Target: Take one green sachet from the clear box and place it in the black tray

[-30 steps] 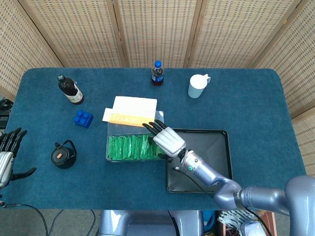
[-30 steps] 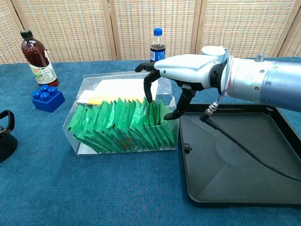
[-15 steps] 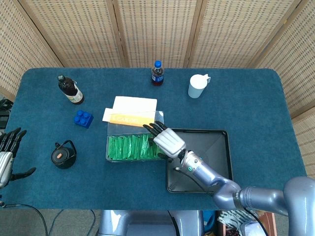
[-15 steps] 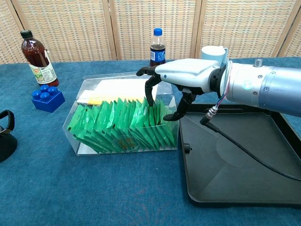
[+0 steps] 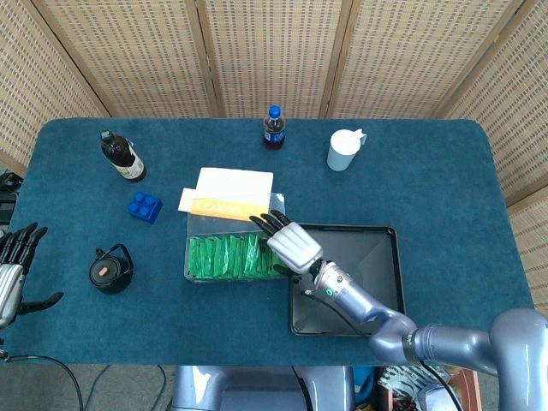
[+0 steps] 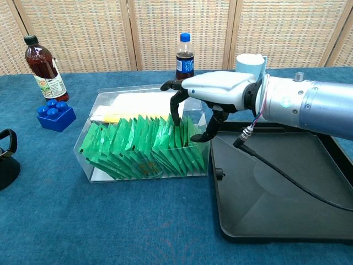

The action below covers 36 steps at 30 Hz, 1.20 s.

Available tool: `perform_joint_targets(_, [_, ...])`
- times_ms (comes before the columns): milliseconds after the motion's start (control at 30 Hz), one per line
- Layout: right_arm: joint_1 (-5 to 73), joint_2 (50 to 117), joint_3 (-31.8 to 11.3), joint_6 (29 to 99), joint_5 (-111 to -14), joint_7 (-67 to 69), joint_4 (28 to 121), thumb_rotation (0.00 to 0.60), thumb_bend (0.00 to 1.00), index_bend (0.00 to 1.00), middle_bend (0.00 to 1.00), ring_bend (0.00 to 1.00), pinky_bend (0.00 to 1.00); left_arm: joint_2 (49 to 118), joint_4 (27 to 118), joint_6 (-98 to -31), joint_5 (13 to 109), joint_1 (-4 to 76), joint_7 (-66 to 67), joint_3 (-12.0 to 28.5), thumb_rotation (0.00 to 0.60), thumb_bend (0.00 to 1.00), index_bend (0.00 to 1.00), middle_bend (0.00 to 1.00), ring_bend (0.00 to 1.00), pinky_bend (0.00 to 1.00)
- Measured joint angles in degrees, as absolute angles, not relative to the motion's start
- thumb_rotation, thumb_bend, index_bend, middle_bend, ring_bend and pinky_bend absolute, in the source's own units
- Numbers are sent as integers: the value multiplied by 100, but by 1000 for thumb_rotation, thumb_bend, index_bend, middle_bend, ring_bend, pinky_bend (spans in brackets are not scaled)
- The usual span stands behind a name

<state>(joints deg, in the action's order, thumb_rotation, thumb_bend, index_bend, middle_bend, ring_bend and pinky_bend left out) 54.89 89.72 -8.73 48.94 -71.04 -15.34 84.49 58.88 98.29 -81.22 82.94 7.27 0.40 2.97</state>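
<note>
Blue-clothed table [image 5: 428,163] carries: clear box [image 5: 199,267], black tray [image 5: 387,282] just right of it, brown bottle [image 5: 122,157], blue brick [image 5: 145,207], black kettle [image 5: 111,271], cola bottle [image 5: 273,128], white cup [image 5: 343,150].

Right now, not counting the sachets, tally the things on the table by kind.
Bottles: 2 (brown bottle, blue-capped bottle)
White cup: 1
Blue block: 1
Black teapot: 1
Clear box: 1
Black tray: 1
Total: 7
</note>
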Motion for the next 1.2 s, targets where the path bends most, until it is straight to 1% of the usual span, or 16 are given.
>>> perform_joint_targets(167, [5482, 9002, -881, 4894, -7094, -1577, 8395, 600, 454, 467, 37, 0, 20, 5886, 9821, -8110, 8291, 732, 28, 296, 600, 54, 0, 0, 0, 0])
perform_joint_targets(300, [5465, 9020, -890, 4932, -7068, -1686, 8344, 600, 464, 497, 39, 0, 30, 5882, 9820, -8109, 8294, 732, 15, 294, 600, 54, 0, 0, 0, 0])
perform_joint_targets(533, [5443, 9027, -923, 4951, -6991, -1812, 8331, 600, 512, 509, 39, 0, 37, 5877, 9827, -8110, 8296, 734, 13, 293, 600, 54, 0, 0, 0, 0])
perform_joint_targets(733, [5431, 9039, -926, 4928, -6943, -1867, 8318, 600, 516, 533, 41, 0, 41, 5874, 9825, -8106, 8299, 736, 5, 289, 600, 55, 0, 0, 0, 0])
perform_joint_targets(1200, [5430, 9135, -937, 4913, -6917, -1941, 8235, 600, 532, 543, 43, 0, 42, 5869, 9816, -8106, 8292, 737, -17, 292, 600, 54, 0, 0, 0, 0])
